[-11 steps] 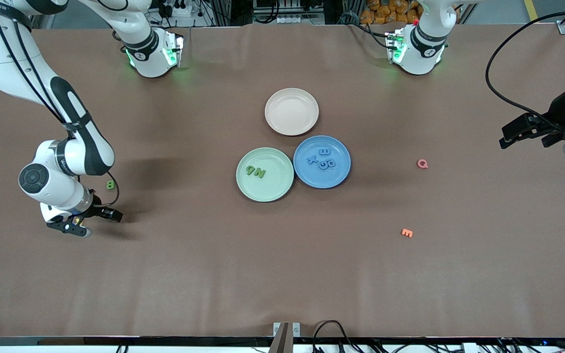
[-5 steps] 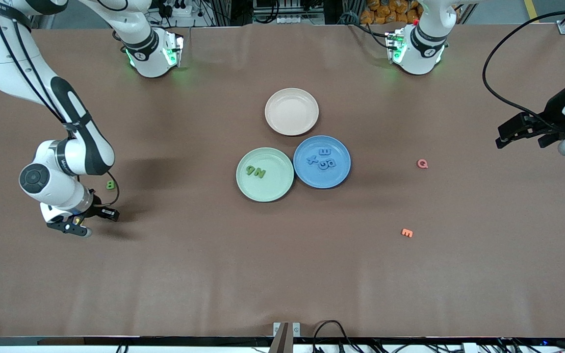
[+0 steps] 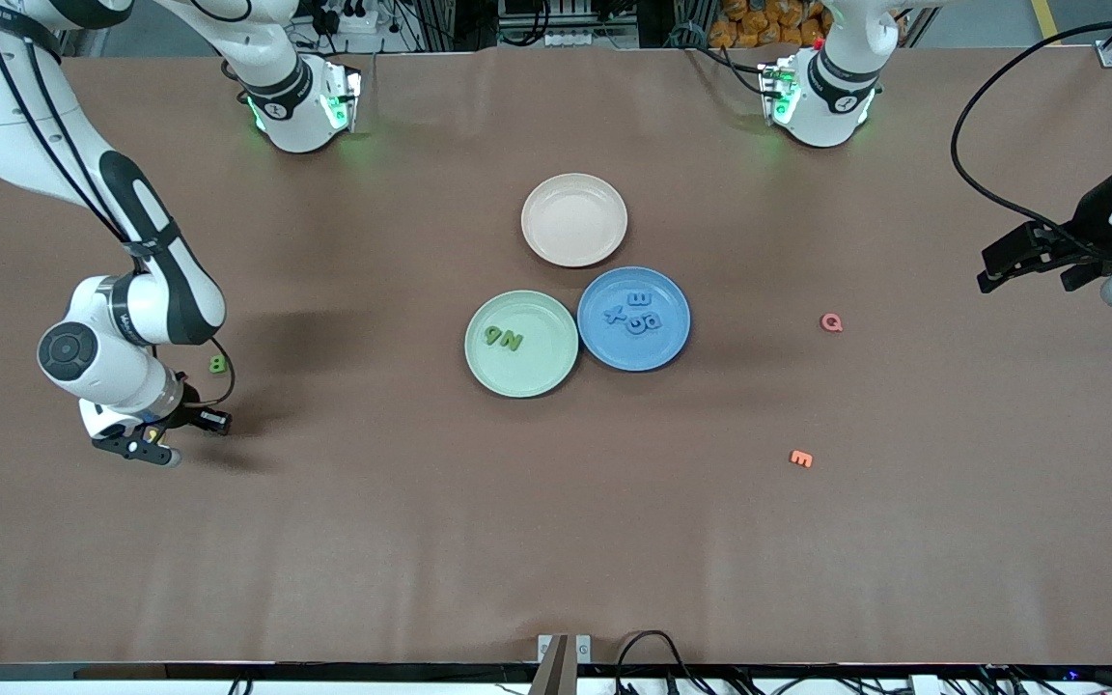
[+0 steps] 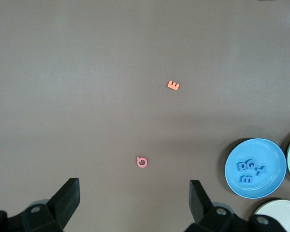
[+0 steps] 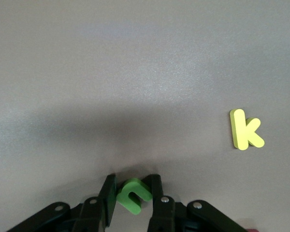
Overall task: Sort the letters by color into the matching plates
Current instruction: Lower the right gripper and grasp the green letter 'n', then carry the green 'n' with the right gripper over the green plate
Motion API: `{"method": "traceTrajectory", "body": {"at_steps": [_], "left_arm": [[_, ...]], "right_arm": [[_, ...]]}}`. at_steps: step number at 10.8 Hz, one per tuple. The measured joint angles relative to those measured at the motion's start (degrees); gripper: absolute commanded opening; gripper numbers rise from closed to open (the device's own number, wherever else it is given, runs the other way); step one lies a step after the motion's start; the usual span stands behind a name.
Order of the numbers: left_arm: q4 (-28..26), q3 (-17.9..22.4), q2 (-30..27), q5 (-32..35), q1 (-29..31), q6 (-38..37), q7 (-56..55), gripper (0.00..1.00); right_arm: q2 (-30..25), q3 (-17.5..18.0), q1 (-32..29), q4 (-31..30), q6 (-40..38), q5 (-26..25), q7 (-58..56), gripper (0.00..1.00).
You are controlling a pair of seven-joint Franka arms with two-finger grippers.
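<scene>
My right gripper (image 3: pixel 216 421) (image 5: pixel 134 187) is low at the right arm's end of the table, shut on a small green letter (image 5: pixel 133 195). A yellow-green letter k (image 5: pixel 245 129) lies on the table beside it, nearer the front camera (image 3: pixel 217 364). The mint green plate (image 3: pixel 546 372) holds two green letters (image 3: pixel 504 338). The blue plate (image 3: pixel 664 343) (image 4: pixel 273 159) touches it and holds several blue letters (image 3: pixel 637 313) (image 4: pixel 250 170). My left gripper (image 3: pixel 995 270) (image 4: pixel 135 189) hangs open and empty above the left arm's end of the table.
A beige-pink plate (image 3: pixel 574 241) sits just farther from the front camera than the two plates. A pink Q (image 3: pixel 832 322) (image 4: pixel 142 162) and an orange E (image 3: pixel 801 458) (image 4: pixel 173 85) lie toward the left arm's end.
My right gripper's fingers have closed in on the green letter. My left gripper has shifted slightly and stays open.
</scene>
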Motion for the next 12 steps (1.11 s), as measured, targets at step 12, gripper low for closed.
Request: {"method": "traceTrajectory", "body": {"at_steps": [12], "left_arm": [[0.00,0.02,0.00,0.00,-0.01,1.54,0.00,1.00]], "right_arm": [[-1.12,4.11,-0.51,0.94,-1.10,-0.09,0.04,0.23]]}}
